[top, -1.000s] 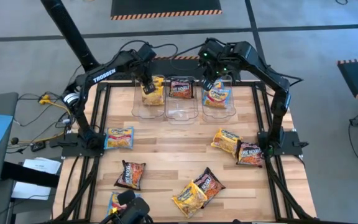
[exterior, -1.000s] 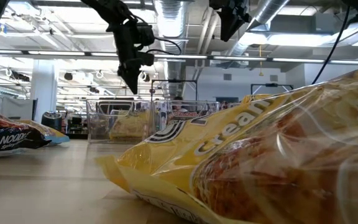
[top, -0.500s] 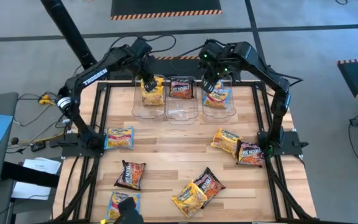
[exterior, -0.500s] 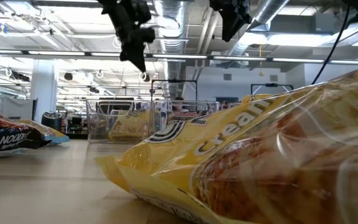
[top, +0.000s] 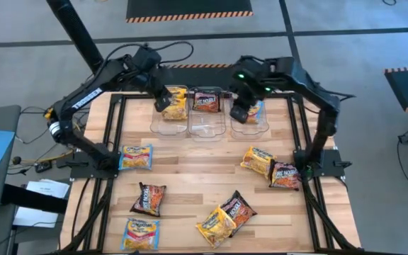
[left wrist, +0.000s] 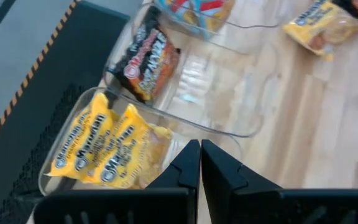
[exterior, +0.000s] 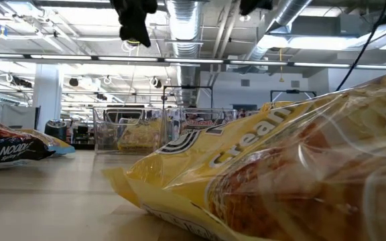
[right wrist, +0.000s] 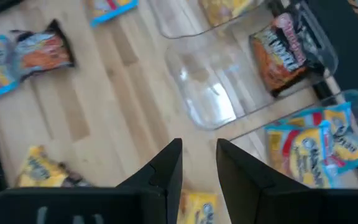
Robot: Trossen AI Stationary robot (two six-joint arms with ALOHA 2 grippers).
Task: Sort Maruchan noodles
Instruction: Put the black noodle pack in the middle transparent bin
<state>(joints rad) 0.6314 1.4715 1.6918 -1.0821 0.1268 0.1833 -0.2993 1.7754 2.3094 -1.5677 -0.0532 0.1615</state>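
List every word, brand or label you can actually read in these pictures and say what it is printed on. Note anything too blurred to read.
"FIRE NOOD…" (cut off): dark packet at the low view's left edge.
"Crea…" (partly readable): big yellow packet closest to the low camera.
Wording on the yellow packets in the left bin: blurred, unreadable.
Label on the dark packet in the middle bin: too small.
Lettering on the left arm: too small now.
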